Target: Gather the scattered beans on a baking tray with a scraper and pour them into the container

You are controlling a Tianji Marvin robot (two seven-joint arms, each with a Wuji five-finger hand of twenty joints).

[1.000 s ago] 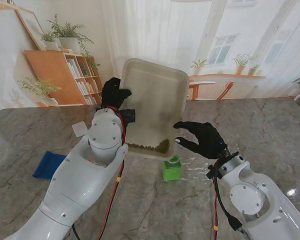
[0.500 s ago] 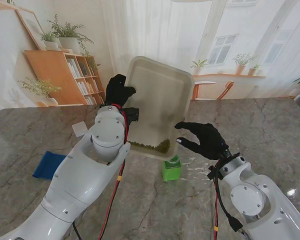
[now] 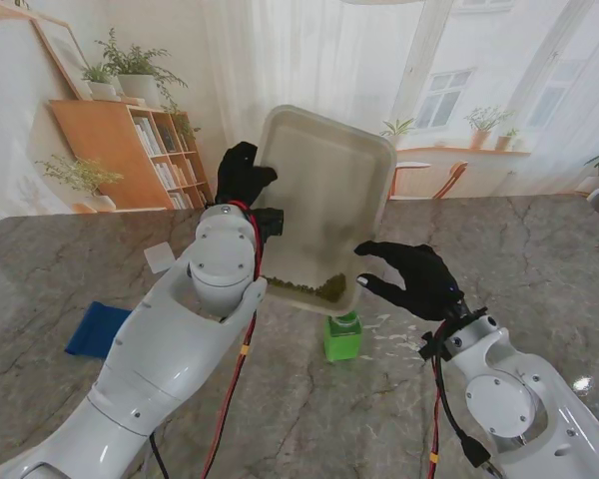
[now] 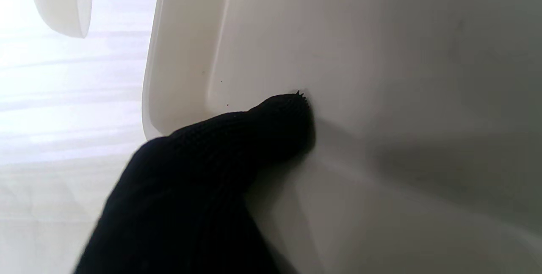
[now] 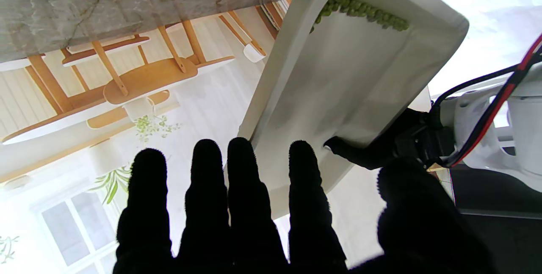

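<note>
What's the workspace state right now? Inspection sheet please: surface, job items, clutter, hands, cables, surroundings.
Surface: grey marble table; small pale specks beside the container.
Job items: white baking tray lifted and tilted steeply, green beans piled along its low edge, above the green container. Scraper: nothing seen.
Clutter: blue cloth on the left; small white card farther from me.
Hands: left hand grips the tray's left rim; right hand open, fingers spread by the tray's right edge, contact unclear.
Cables: red and black leads along the left arm; the same on the right arm.
Surroundings: bookshelf with plants, windows behind.
</note>
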